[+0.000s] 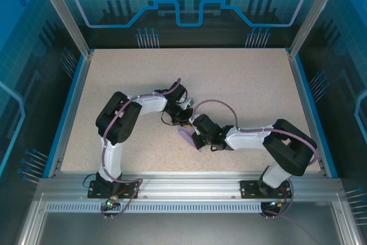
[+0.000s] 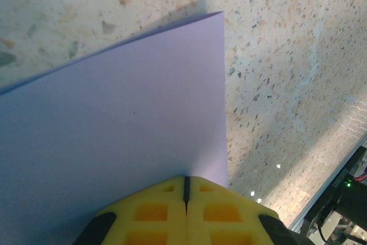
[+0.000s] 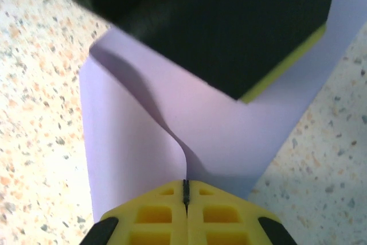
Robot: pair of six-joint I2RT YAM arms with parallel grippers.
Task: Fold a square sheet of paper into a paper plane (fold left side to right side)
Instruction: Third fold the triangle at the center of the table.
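We log both pairs clenched on the square sheet of paper (image 2: 114, 130). The left fingers (image 2: 175, 198) pinch its near edge by the corner, and the sheet spreads ahead and leftward over the bench (image 2: 287, 84). The right fingers (image 3: 175, 199) pinch a raised, curling edge, with the rest of the lavender sheet lying flat ahead.

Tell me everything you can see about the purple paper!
The sheet of paper is thin, plain lavender, smooth and unprinted. It sits near the middle of the speckled table, partly lifted: one straight edge casts a shadow, and a soft curved ridge runs through it toward the right gripper. The left gripper and the right one are both shut, pinching its edges.
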